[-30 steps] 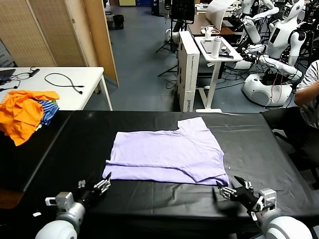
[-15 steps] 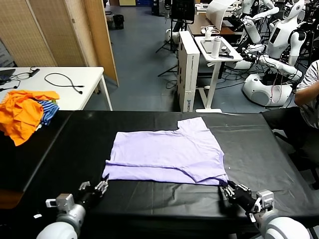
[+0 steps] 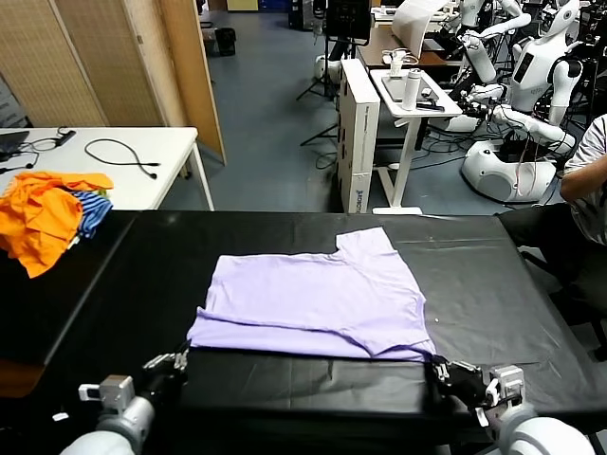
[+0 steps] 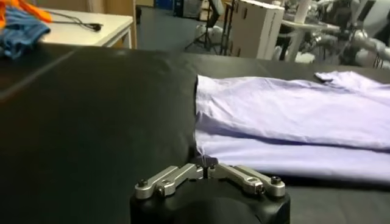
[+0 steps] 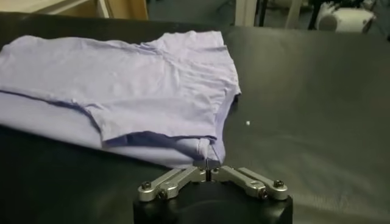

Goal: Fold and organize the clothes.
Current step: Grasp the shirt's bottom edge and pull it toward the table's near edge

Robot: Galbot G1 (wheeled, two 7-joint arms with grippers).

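The pale lavender T-shirt [image 3: 313, 303] lies folded lengthwise on the black table [image 3: 493, 284], one sleeve pointing to the far side. At its near left corner my left gripper [image 3: 180, 360] is shut on the hem, the corner pinched between the jaws in the left wrist view [image 4: 206, 165]. My right gripper [image 3: 438, 368] is shut on the near right corner, where a fold of fabric [image 5: 204, 149] runs into the jaws [image 5: 208, 170]. Both corners are drawn toward the table's near edge.
Orange garments [image 3: 43, 213] and a blue-striped cloth [image 3: 90, 210] are piled at the far left. A white table with a black cable [image 3: 123, 152] stands behind. A seated person [image 3: 583, 180] is at the right edge. Other robots stand in the background.
Both grippers closed on the shirt's near corners and pulled back toward me. The shirt's near edge has slid nearer the table's front.
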